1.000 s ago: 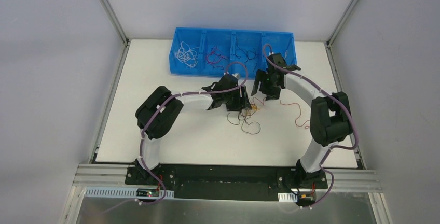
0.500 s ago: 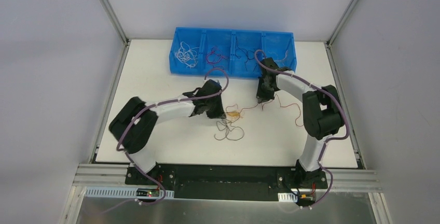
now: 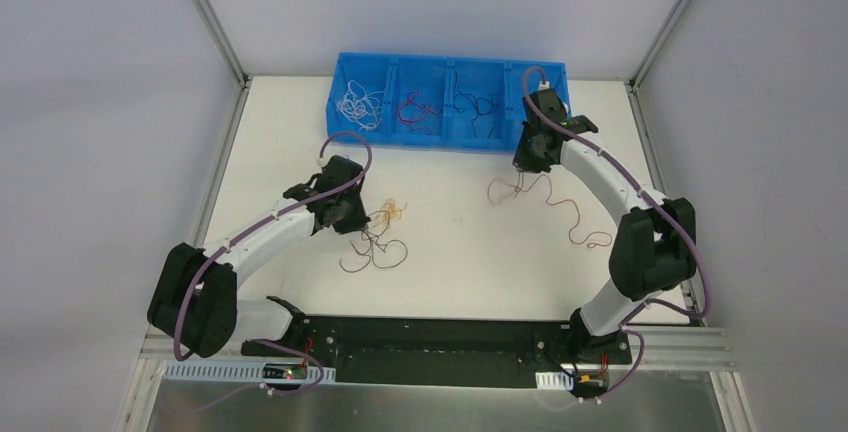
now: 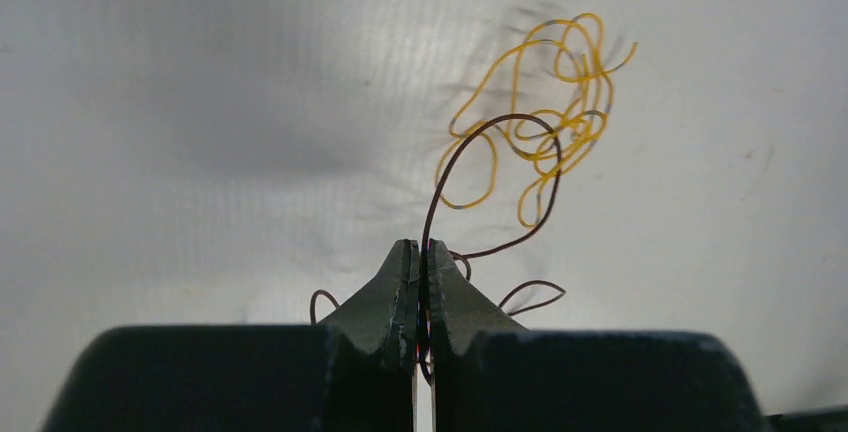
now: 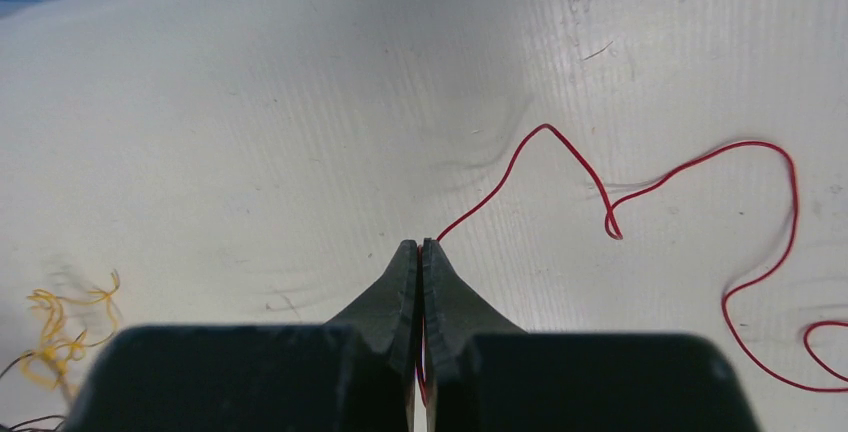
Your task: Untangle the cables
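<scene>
My left gripper [image 4: 420, 247] [image 3: 350, 214] is shut on a thin dark brown cable [image 4: 470, 152] that loops up into a yellow-orange cable bunch [image 4: 550, 122] [image 3: 390, 212]. More dark strands [image 3: 375, 252] lie below that bunch on the white table. My right gripper [image 5: 419, 245] [image 3: 522, 164] is shut on a red cable [image 5: 620, 192] [image 3: 570, 214], which trails away in squiggles across the table to the right. The red cable now lies apart from the yellow and dark ones.
A blue divided bin [image 3: 448, 102] stands at the back of the table [image 3: 450, 252], holding white [image 3: 358, 104], red [image 3: 418, 110] and dark [image 3: 478, 107] wires in separate compartments. Metal frame posts rise at the back corners.
Both grippers have shut on wires and pulled apart: the left arm swung left with the dark and yellow strands, the right arm moved back and right with the red cable.
</scene>
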Available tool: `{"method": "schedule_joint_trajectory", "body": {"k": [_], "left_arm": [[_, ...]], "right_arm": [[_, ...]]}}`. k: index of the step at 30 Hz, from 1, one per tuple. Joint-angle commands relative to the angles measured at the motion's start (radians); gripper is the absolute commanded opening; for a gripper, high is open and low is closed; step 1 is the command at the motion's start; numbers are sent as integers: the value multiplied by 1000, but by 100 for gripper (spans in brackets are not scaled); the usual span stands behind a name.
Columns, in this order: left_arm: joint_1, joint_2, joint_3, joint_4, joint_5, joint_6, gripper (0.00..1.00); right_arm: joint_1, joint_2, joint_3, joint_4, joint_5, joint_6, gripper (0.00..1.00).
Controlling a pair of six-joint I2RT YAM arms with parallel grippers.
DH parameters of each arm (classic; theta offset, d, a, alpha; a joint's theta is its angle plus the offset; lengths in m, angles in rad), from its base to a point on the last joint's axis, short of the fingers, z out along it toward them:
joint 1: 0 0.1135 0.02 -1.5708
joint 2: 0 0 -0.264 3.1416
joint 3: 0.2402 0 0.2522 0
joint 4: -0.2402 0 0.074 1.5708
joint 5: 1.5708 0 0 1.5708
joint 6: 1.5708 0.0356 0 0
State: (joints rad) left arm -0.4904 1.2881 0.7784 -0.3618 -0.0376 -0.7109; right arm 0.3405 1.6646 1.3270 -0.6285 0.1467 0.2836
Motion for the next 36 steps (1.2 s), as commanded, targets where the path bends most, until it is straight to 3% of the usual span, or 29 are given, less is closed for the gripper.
{"method": "schedule_joint_trajectory", "body": {"k": [1,6,9,12,16,21,25,32,36], "left_arm": [[70,-11,-45,-72,-20,27,0],[143,-12,-70,-63,6,38,0],[139,21,-60,19,168,50,0],[105,33,-28,64,215,72,0],[79,17,28,65,246,93,0],[74,-13,60,66,279,90,1],[61,-28,68,67,294,103,10],[58,-1,83,67,330,124,19],[31,22,111,71,358,150,30]], "right_arm": [[-48,-119,90,-72,63,9,0],[-111,-163,144,-119,10,5,0],[-105,-167,204,-153,-105,16,0],[-66,-177,281,-175,-198,48,0],[53,-170,427,-224,-203,81,0],[86,-179,511,-260,-220,124,0],[79,-189,438,-270,-181,91,0],[64,-181,68,-164,-96,49,0],[63,-127,-13,-132,-91,45,0]]}}
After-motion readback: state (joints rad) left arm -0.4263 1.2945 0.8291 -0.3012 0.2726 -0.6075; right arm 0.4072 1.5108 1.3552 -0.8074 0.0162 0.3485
